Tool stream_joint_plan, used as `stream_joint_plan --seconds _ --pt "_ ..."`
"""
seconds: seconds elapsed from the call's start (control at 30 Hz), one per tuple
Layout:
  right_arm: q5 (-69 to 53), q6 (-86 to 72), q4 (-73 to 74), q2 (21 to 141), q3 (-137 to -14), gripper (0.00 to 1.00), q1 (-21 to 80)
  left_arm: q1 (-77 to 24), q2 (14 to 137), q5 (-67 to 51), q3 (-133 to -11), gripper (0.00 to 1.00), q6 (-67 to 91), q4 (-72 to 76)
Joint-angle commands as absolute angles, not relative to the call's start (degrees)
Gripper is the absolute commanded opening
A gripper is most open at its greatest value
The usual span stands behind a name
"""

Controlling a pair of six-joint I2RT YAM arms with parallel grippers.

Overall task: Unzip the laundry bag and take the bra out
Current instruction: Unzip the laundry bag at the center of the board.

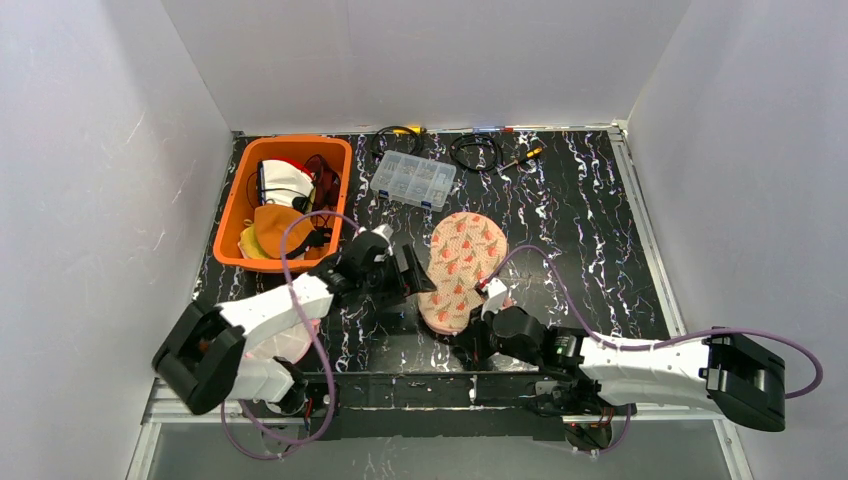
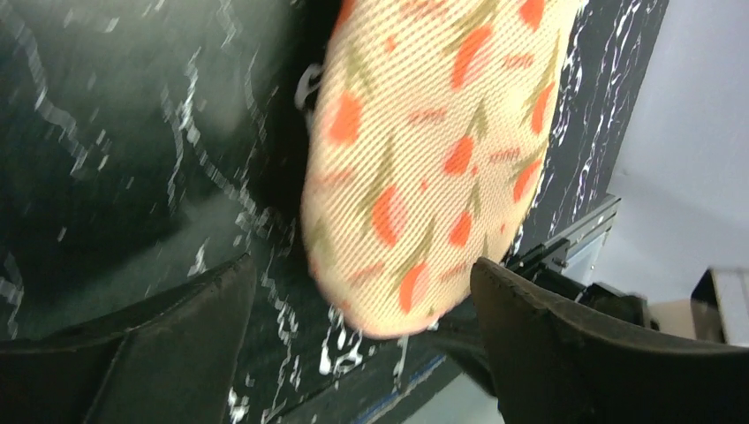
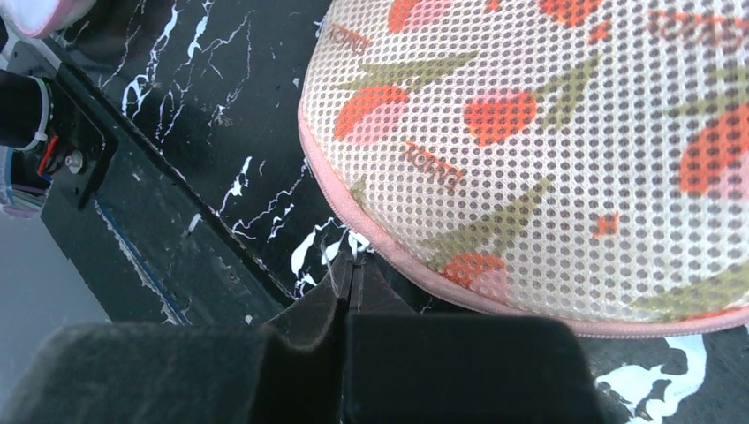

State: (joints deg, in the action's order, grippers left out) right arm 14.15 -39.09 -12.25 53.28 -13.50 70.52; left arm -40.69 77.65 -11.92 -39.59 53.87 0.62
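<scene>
The laundry bag (image 1: pixel 462 270) is a peanut-shaped mesh pouch with red flower print and a pink zip edge, lying flat mid-table. My left gripper (image 1: pixel 410 272) is open at the bag's left side. In the left wrist view the bag's rounded near end (image 2: pixel 424 159) sits between the wide-apart fingers (image 2: pixel 221 309) without touching them. My right gripper (image 1: pixel 492 292) is shut at the bag's lower right edge. Its closed fingertips (image 3: pixel 351 265) meet the pink zip edge (image 3: pixel 389 252); I cannot tell whether anything is pinched there. The bra is hidden.
An orange bin (image 1: pixel 240 200) full of clothes stands at the back left. A clear compartment box (image 1: pixel 413 179) and coiled cables (image 1: pixel 475 150) lie behind the bag. A pale pink rounded item (image 1: pixel 285 345) lies under the left arm, by the table's near rail (image 1: pixel 430 385).
</scene>
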Motion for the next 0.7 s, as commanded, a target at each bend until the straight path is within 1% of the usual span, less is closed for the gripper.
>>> stream_joint_plan --seconds 0.0,0.1,0.23,0.3,0.4,0.5,0.67 --pt "13.66 -39.71 -18.79 55.28 -17.23 0.01 70.51 -40.87 65.95 -10.29 -31.78 0.92 59.04 -4.88" --pt "12.64 -39.74 -20.97 57.75 -18.44 0.01 70.51 -42.64 57.42 -9.09 -26.01 0.95 64.71 -5.03" --pt "10.80 -39.73 -25.38 62.98 -19.47 0.01 70.53 -47.81 52.18 -4.05 -20.40 0.94 71.74 -1.66" --pt "9.73 -39.93 -27.69 65.58 -19.87 0.01 70.51 -49.75 52.71 -2.00 -18.35 0.94 74.92 3.00" --pt "7.67 -40.44 -30.30 67.82 -20.36 0.01 70.55 -50.96 56.06 -0.75 -18.52 0.93 76.99 6.11" --pt "5.65 -40.20 -30.89 68.05 -20.80 0.01 70.65 -51.35 60.65 -1.26 -19.25 0.90 77.82 11.56" --pt "4.49 -39.67 -31.17 67.59 -20.87 0.01 70.65 -51.50 65.43 -0.77 -20.62 0.86 79.66 14.03"
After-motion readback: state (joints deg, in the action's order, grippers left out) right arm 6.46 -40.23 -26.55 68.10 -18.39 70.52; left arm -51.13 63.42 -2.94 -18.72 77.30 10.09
